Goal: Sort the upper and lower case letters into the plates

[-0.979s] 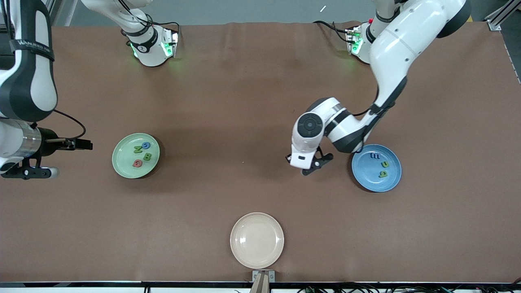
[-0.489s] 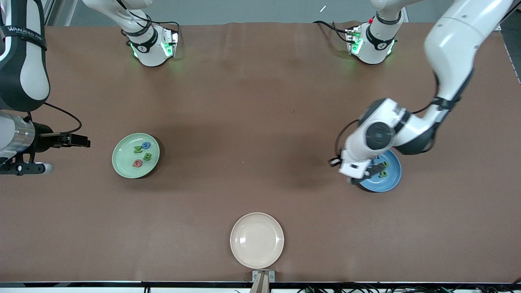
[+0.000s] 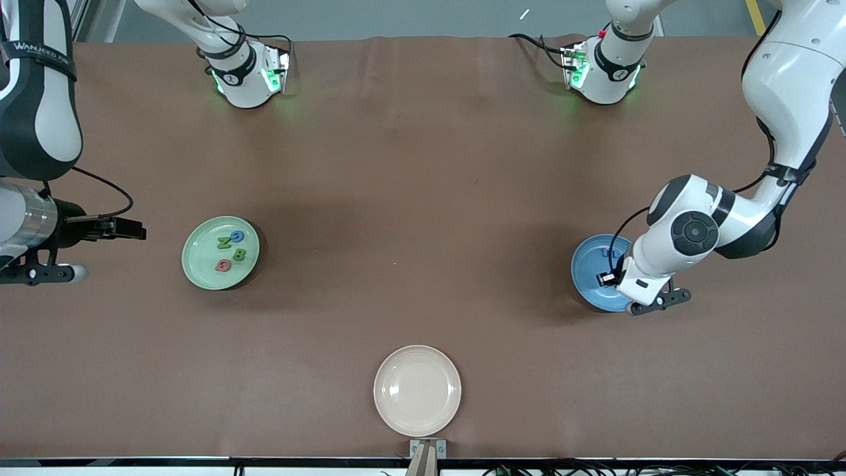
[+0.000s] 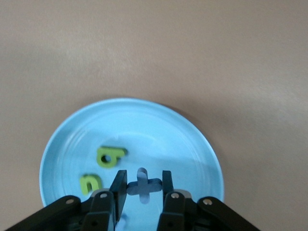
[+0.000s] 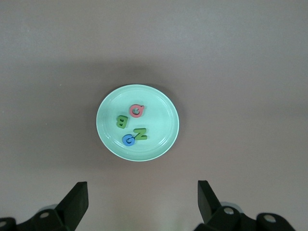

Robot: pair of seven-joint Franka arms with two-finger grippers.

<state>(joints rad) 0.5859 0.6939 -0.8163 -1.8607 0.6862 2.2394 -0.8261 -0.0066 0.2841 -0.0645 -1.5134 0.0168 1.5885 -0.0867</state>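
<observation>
Letters [image 5: 131, 125] in plate [image 5: 163, 103]; left hand [image 4: 143, 188] over second plate [image 4: 192, 144].

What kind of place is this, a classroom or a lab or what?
Most likely a robotics lab: two arms are bolted to a table under a brown cover, an aluminium frame stands at its corner, and toy letters sit sorted in a green plate and a blue plate.

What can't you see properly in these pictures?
- Front view: the left arm covers part of the blue plate, hiding its letters.
- Left wrist view: the left gripper frames a blue letter; whether it is pinched is unclear.
- Front view: the right gripper is cut off by the edge.
</observation>
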